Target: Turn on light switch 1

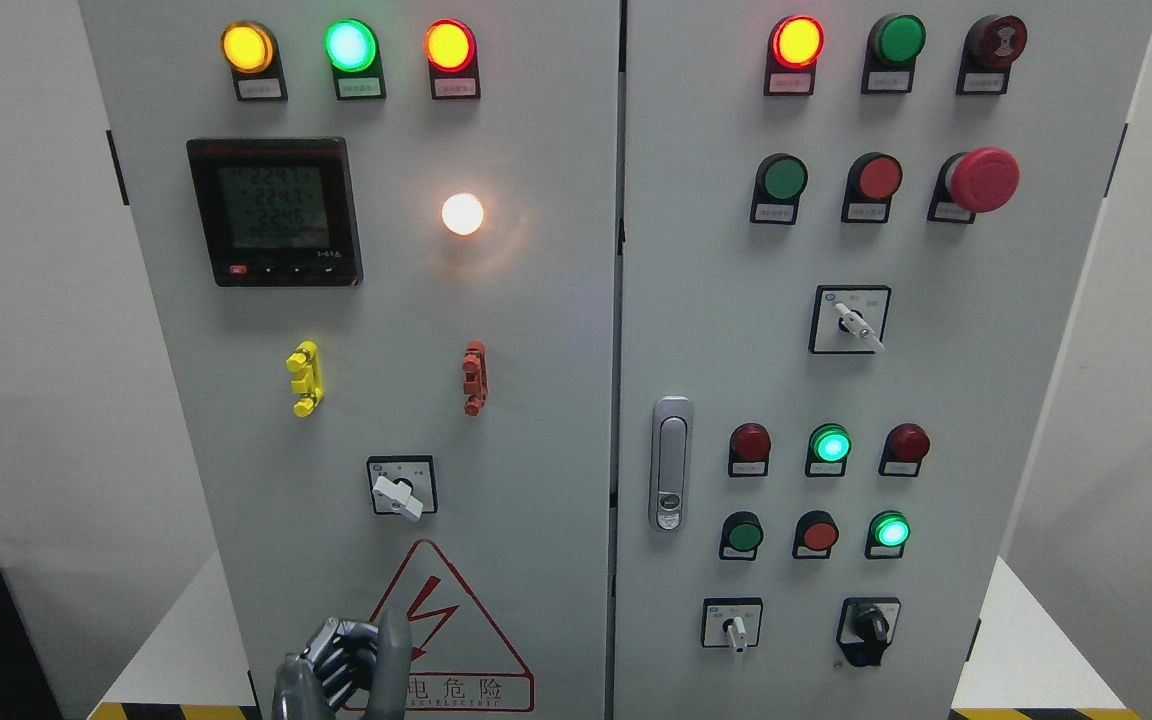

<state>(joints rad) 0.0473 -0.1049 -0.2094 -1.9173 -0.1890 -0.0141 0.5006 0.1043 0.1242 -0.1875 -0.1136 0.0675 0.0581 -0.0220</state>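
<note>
My left hand (336, 665) hangs low, its fingers (394, 640) loosely curled around nothing, just under the rotary switch (398, 493) and over the warning triangle (451, 635). That switch sits well below the glowing lamp (462, 213).

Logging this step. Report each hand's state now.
Left hand: low at the panel, touching no switch; fingers' state cannot be told.
Right hand: not in view.
</note>
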